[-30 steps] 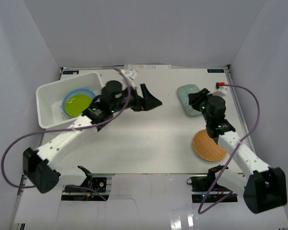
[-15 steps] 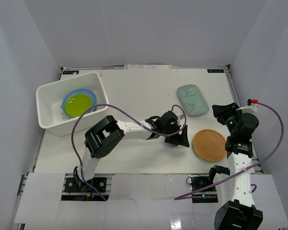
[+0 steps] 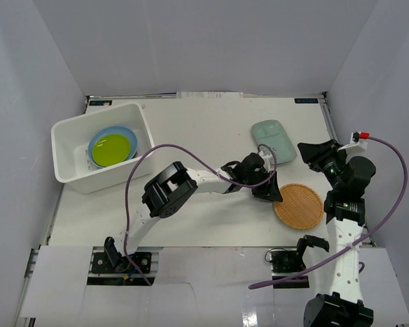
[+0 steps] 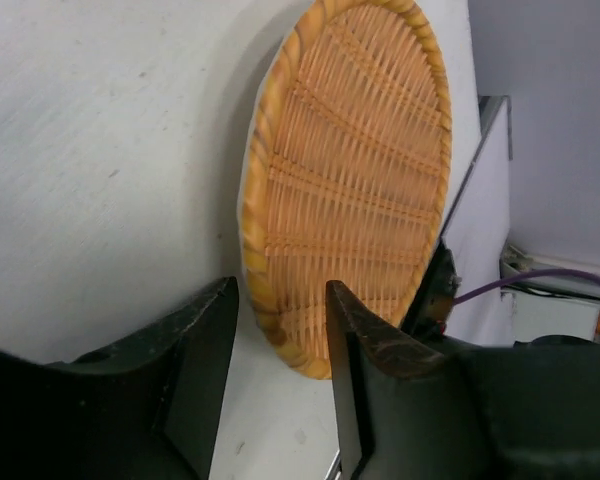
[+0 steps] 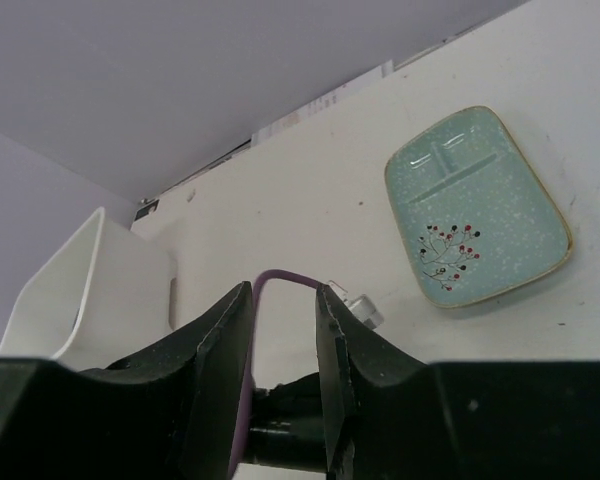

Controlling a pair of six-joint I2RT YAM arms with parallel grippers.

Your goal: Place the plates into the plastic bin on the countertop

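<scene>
Two fingers of the left gripper (image 4: 280,310) are spread around the rim of the tan woven plate (image 4: 350,190) on the countertop (image 4: 100,150); those of the right gripper (image 5: 283,295) are held slightly apart, empty.

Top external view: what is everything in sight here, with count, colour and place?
plastic bin: one, white, far left of the countertop
lime green plate: one, in the bin, lying on the blue plate
blue plate: one, in the bin, only its rim showing
mint oblong plate: one, pale mint with a small sprig pattern, far right of the countertop
woven plate: one, tan, near right of the countertop
cables: two, purple, one looping off each arm
left pincer: one, black, open, straddling the woven plate's left rim
right pincer: one, black, open and empty, raised to the right of the mint oblong plate
</scene>
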